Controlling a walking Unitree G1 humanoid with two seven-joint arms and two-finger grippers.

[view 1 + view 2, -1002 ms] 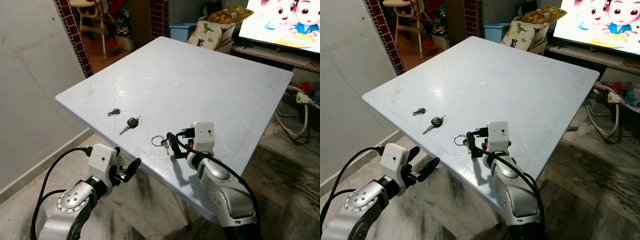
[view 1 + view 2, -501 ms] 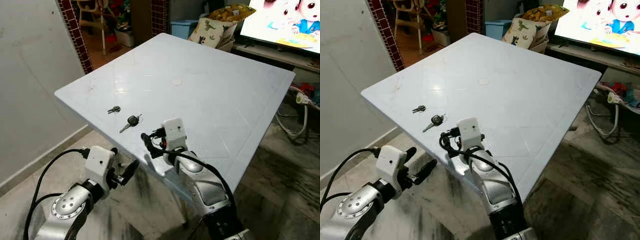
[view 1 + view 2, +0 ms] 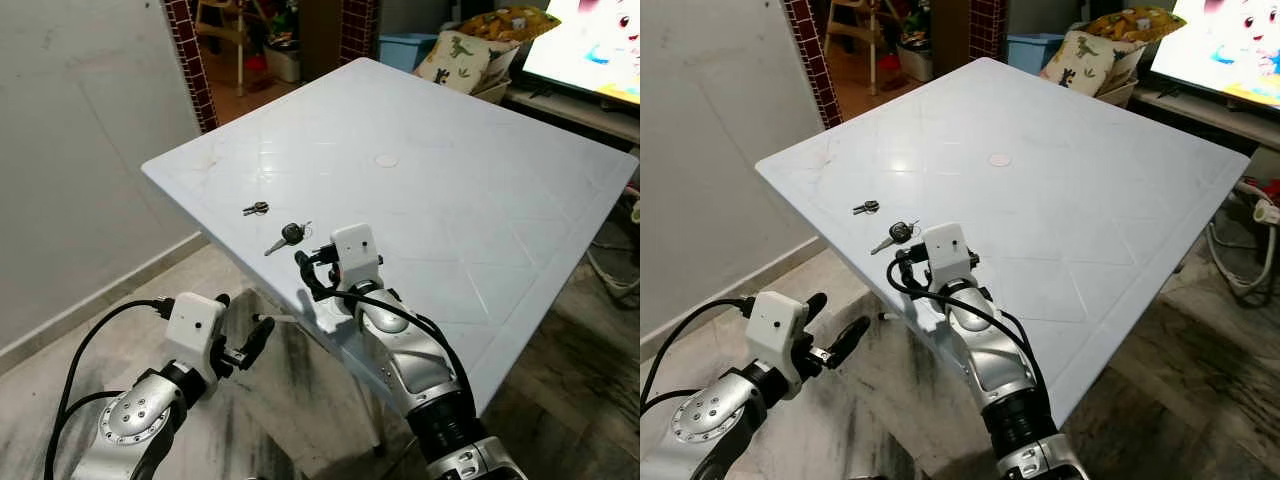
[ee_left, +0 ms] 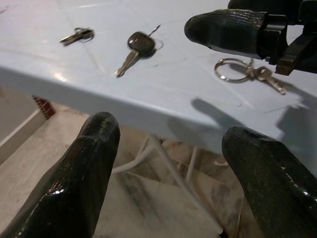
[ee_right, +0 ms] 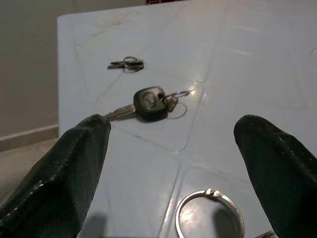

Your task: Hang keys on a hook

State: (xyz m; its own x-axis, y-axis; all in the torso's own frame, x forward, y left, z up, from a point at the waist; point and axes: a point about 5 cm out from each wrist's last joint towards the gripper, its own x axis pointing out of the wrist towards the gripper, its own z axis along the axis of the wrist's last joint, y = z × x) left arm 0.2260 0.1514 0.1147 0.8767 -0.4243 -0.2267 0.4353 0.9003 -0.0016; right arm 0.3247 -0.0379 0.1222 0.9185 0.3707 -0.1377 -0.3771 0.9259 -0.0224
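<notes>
Three sets of keys lie near the front left edge of the white table (image 3: pixel 450 180). Farthest is a small pair of keys (image 3: pixel 255 208), then a black-headed key (image 3: pixel 288 235). Nearest the edge is a silver key ring (image 4: pixel 232 69) with keys on it. My right gripper (image 3: pixel 311 276) is open just above the table, with the ring (image 5: pixel 210 210) below it and the black-headed key (image 5: pixel 148 103) ahead between its fingers. My left gripper (image 3: pixel 243 328) is open, a little higher than the tabletop and in front of its edge, holding nothing.
A television (image 3: pixel 600 40) stands behind the table at the right, with a dinosaur cushion (image 3: pixel 465 60) and a blue bin (image 3: pixel 405 45) beside it. A brick column (image 3: pixel 195 70) and a plain wall are at the left. A cable (image 3: pixel 1240 240) lies on the floor at the right.
The camera has shifted. My right gripper has moved left over the key ring, which lay in plain view beside it a second ago. The left gripper has stayed in front of the table edge.
</notes>
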